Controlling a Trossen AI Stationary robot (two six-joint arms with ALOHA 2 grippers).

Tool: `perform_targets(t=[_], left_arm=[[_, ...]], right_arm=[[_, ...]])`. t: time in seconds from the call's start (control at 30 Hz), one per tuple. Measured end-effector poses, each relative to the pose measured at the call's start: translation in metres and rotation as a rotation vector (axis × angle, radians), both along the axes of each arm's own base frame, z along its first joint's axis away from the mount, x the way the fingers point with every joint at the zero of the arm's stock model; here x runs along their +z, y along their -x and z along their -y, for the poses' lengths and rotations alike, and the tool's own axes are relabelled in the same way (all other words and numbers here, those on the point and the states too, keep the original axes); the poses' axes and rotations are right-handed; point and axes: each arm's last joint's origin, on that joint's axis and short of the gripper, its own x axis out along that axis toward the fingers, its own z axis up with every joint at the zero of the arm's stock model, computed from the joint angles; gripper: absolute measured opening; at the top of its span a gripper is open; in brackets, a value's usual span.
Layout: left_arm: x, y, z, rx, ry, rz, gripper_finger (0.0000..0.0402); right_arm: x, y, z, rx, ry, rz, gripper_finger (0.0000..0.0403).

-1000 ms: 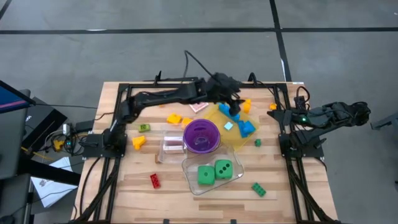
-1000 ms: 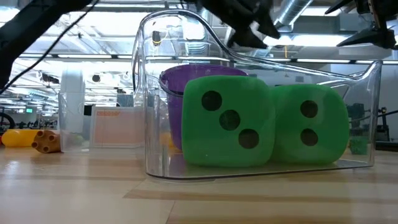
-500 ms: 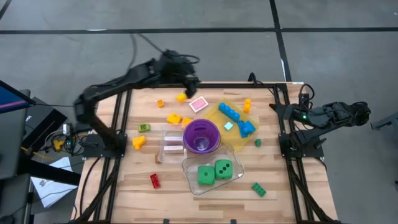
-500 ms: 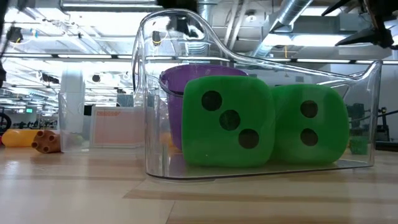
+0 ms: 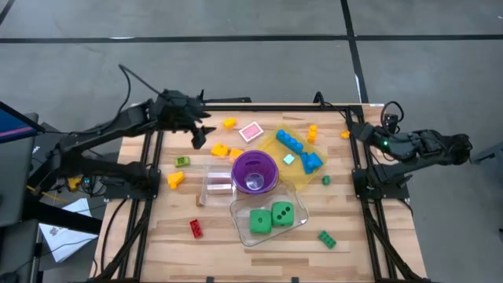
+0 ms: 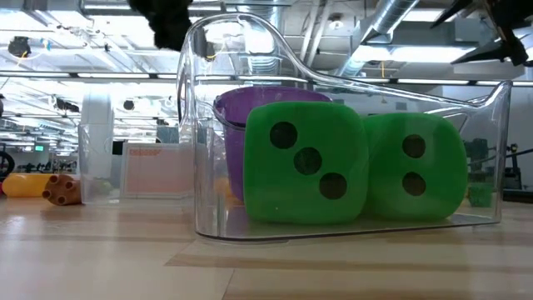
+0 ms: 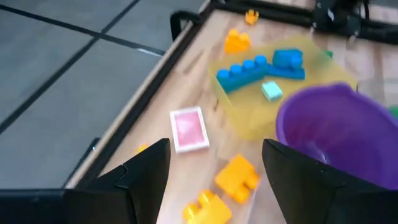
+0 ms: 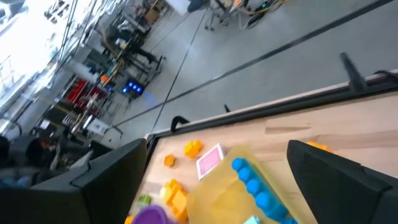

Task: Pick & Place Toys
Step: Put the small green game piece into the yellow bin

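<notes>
High view: two green dice (image 5: 271,217) sit inside the clear tub (image 5: 292,226) at 6 o'clock of the purple cup (image 5: 254,171). Blue bricks (image 5: 299,149) lie on the yellow tray (image 5: 283,171). Left on the bare surface (image 5: 236,251): red brick (image 5: 195,228), green brick (image 5: 326,238), several yellow and orange bits. Judged well under half sorted. Left claw (image 5: 198,135) hovers at the cup's 10 o'clock.

Low view: dice fill the tub, touching.

Left wrist view: left claw spread, empty, above a yellow brick (image 7: 237,180).

Right wrist view: right claw (image 8: 217,180) spread wide, empty, parked at the 3 o'clock edge.
</notes>
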Motion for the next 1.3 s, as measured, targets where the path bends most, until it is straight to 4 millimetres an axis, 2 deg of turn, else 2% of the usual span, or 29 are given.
perform_targets(t=[0.2, 0.43, 0.77, 0.9, 1.2, 1.3], left_arm=[[-0.017, 0.015, 0.006, 0.003, 0.013, -0.023, 0.0248], [-0.029, 0.022, 0.01, -0.011, 0.045, -0.135, 0.0248], [-0.05, 0.039, 0.017, -0.085, 0.054, -0.432, 0.0248], [-0.067, 0.043, 0.019, -0.09, 0.093, -0.509, 0.0248], [-0.122, 0.054, 0.024, -0.102, 0.176, -0.673, 0.0248], [-0.123, 0.051, 0.022, -0.079, 0.16, -0.68, 0.0248]], right_arm=[[0.0, 0.0, 0.002, -0.047, -0.008, 0.013, 0.0379], [-0.001, -0.001, 0.001, 0.017, -0.04, -0.005, 0.0379], [-0.002, -0.001, 0.001, 0.04, -0.04, -0.027, 0.0379], [-0.002, -0.001, 0.0, 0.054, -0.047, -0.028, 0.0379], [-0.002, -0.001, 0.0, 0.076, -0.047, -0.04, 0.0379], [-0.002, -0.001, 0.0, 0.077, -0.048, -0.036, 0.0379]])
